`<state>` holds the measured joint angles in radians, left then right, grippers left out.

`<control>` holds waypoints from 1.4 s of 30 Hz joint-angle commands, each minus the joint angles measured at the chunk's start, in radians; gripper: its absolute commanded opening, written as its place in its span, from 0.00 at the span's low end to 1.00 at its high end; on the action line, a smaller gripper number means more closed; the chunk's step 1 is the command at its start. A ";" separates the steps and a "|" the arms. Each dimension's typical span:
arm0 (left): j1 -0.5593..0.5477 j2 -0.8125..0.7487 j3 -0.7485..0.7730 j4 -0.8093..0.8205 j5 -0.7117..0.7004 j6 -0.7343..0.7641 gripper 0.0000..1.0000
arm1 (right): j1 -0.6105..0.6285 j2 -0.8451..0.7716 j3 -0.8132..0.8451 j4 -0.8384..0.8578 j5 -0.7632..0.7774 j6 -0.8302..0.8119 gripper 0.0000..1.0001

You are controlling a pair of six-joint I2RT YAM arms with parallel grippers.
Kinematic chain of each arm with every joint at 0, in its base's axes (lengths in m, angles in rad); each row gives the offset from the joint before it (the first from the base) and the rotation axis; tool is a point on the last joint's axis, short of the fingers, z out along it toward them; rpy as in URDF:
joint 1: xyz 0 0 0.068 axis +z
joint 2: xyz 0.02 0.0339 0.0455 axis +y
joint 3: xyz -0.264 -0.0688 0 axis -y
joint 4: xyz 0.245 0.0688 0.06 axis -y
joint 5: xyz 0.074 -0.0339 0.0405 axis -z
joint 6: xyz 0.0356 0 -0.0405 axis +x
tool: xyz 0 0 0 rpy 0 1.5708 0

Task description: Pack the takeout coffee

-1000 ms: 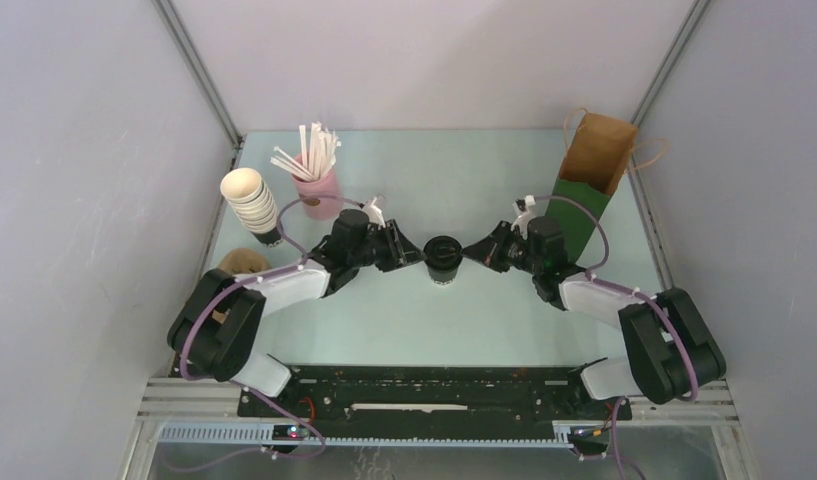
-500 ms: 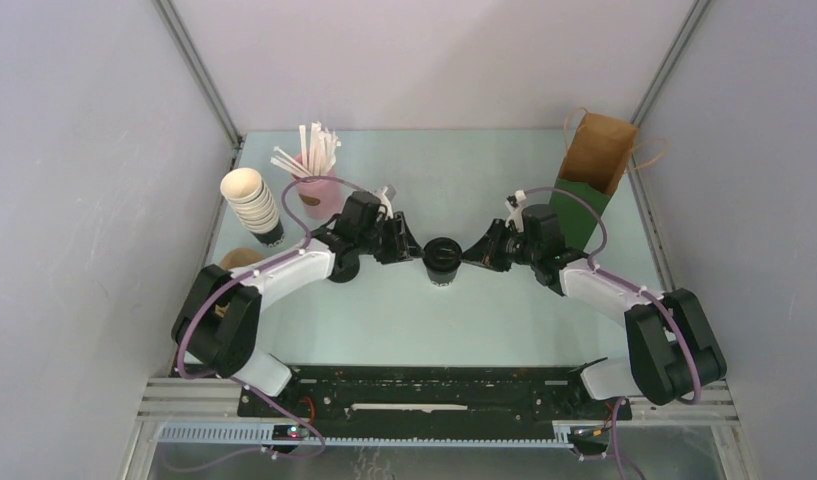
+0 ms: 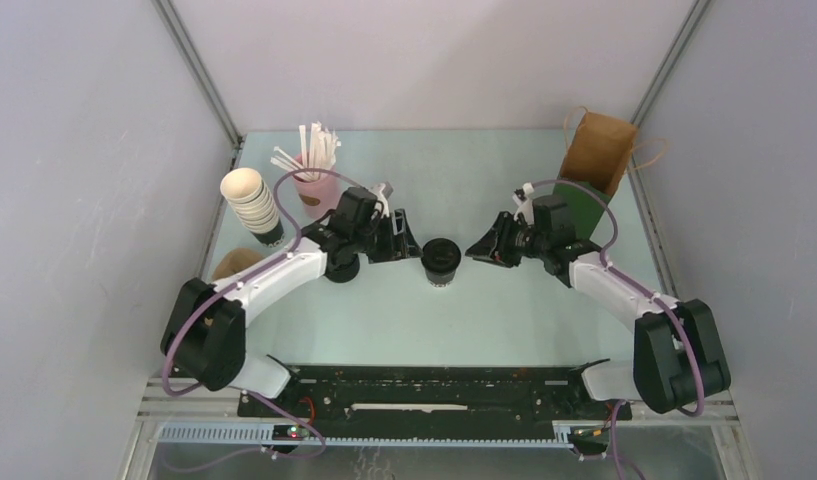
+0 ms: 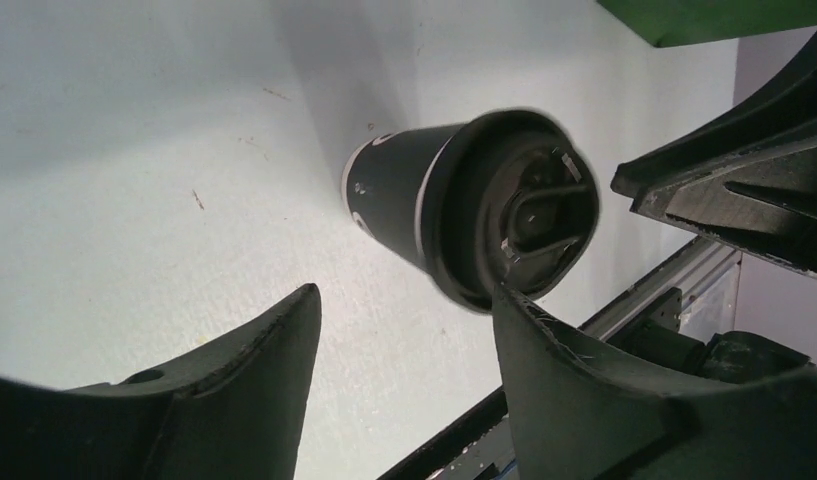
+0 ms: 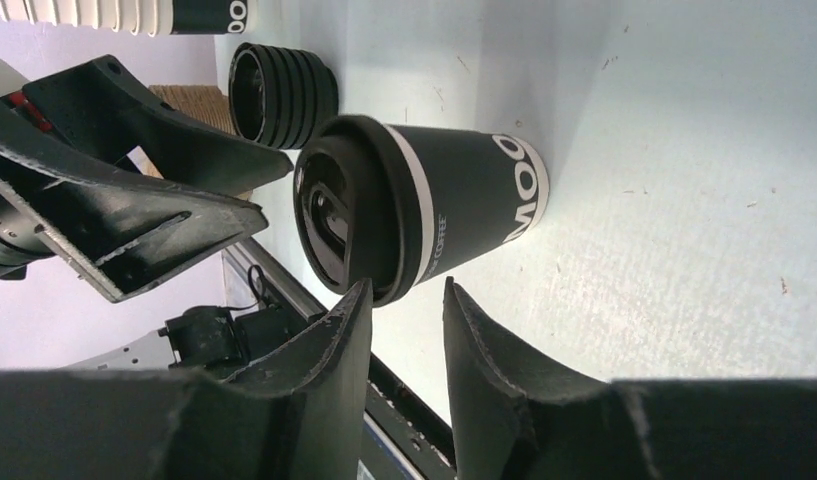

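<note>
The coffee (image 3: 440, 259) stands upright on the table (image 3: 434, 330). At its 9 o'clock the left gripper (image 3: 412, 247) gapes wide, holding nothing. At 3 o'clock the right gripper (image 3: 473, 250) is narrowly parted, also holding nothing.

— How's the light from overhead?
— Soft and even. The pale mint-green surface (image 3: 434, 320) looks bright, with only faint shadows beneath the arms (image 3: 284, 275).
— And the wrist cameras?
— Patchier, with grey bands across the surface. In the left wrist view the small dark paper cup with a round black plastic lid (image 4: 404, 200) has a smeared lid rim; in the right it is crisp, throwing a soft grey shadow
</note>
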<state>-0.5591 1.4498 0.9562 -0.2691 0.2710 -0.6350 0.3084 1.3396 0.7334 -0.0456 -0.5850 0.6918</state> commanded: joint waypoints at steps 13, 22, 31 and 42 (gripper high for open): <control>-0.007 -0.293 0.069 -0.124 -0.086 0.086 0.85 | 0.169 -0.138 0.220 -0.385 0.292 -0.458 0.99; -0.009 -0.630 -0.016 -0.204 -0.167 0.167 0.90 | 0.335 -0.013 0.382 -0.491 0.517 -0.621 1.00; -0.009 -0.732 -0.027 -0.266 -0.211 0.182 0.92 | 0.456 0.176 0.539 -0.565 0.678 -0.645 0.93; -0.009 -0.751 -0.041 -0.268 -0.198 0.173 0.92 | 0.479 0.260 0.590 -0.562 0.678 -0.642 0.90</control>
<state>-0.5610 0.7120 0.9310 -0.5434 0.0803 -0.4782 0.7742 1.5822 1.2747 -0.6102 0.0704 0.0681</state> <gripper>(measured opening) 0.920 0.904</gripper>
